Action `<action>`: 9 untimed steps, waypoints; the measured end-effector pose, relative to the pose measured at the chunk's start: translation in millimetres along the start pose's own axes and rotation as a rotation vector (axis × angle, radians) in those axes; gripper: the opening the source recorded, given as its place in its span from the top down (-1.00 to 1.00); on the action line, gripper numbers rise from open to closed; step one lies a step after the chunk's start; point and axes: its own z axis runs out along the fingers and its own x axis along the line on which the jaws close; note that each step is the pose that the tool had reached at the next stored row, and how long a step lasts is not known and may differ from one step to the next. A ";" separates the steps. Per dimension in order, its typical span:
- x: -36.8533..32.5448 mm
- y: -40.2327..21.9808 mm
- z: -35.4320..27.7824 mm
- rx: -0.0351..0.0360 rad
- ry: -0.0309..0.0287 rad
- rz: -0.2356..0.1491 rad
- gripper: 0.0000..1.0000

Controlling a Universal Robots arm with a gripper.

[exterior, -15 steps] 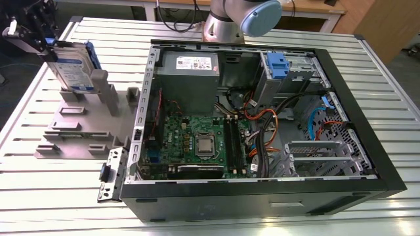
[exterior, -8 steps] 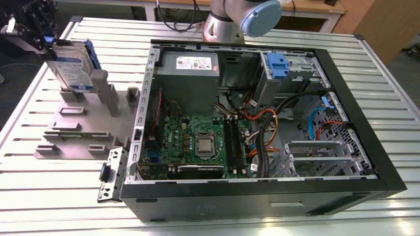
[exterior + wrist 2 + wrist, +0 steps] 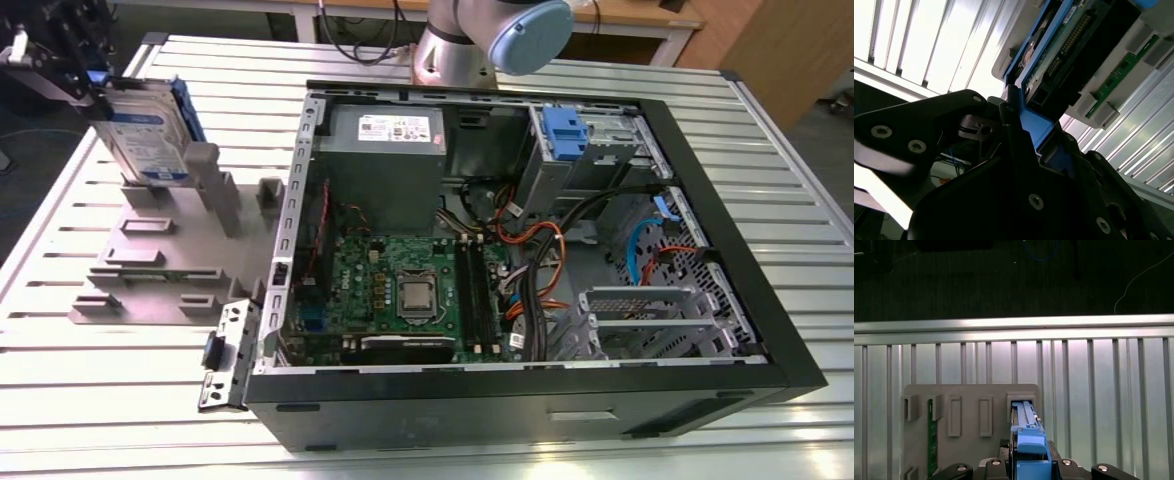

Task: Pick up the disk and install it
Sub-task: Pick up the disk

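gripper letting go of upright disk, at grey slotted stand

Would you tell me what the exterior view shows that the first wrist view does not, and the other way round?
Extra in the exterior view: an open computer case with its circuit board, grey power box and cables, and the labelled face of the disk.
Extra in the first wrist view: a green strip standing in a slot, the dark floor beyond the table edge, and the disk seen edge-on.
Shared: the grey stand holding the upright disk, the slatted table, and the gripper at the disk's top.
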 end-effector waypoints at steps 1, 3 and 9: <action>0.0 0.0 -0.6 -0.0001 0.0003 0.000 0.27; 0.0 0.0 -1.7 0.0000 0.0008 0.000 0.27; 0.0 0.0 -5.3 0.0002 0.0019 0.000 0.27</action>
